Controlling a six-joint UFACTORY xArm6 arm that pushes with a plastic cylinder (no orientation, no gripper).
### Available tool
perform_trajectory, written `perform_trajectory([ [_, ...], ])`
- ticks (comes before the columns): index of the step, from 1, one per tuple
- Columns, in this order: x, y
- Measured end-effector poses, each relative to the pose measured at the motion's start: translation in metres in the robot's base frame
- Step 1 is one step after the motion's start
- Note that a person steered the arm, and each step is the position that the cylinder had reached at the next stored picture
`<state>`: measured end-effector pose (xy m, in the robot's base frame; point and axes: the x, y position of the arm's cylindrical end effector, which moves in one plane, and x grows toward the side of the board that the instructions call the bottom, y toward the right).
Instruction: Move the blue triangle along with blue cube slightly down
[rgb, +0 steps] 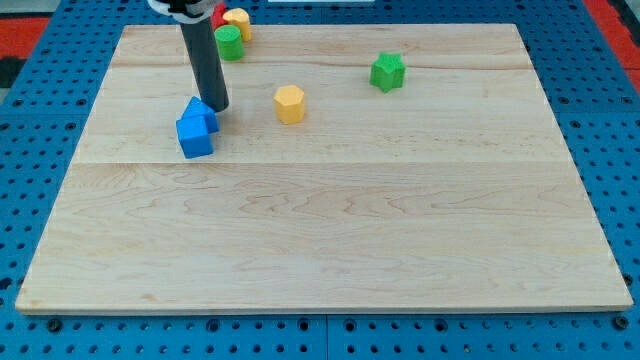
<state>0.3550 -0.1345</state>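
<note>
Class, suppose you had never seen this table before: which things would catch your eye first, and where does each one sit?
First, the dark rod coming down from the view's top left, my tip at the upper right edge of the blue triangle, which touches the blue cube just below it. Next, the yellow block right of them and the green block further right. A green cylinder, a yellow block and something red cluster at the top edge.

My tip (218, 107) touches the triangle (203, 113) from above-right; the cube (195, 136) adjoins below.
</note>
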Motion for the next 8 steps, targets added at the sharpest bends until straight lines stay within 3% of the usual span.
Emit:
perform_trajectory([
  [2, 0.019, 0.0],
  [4, -0.017, 0.002],
  [6, 0.011, -0.052],
  [8, -0.006, -0.029],
])
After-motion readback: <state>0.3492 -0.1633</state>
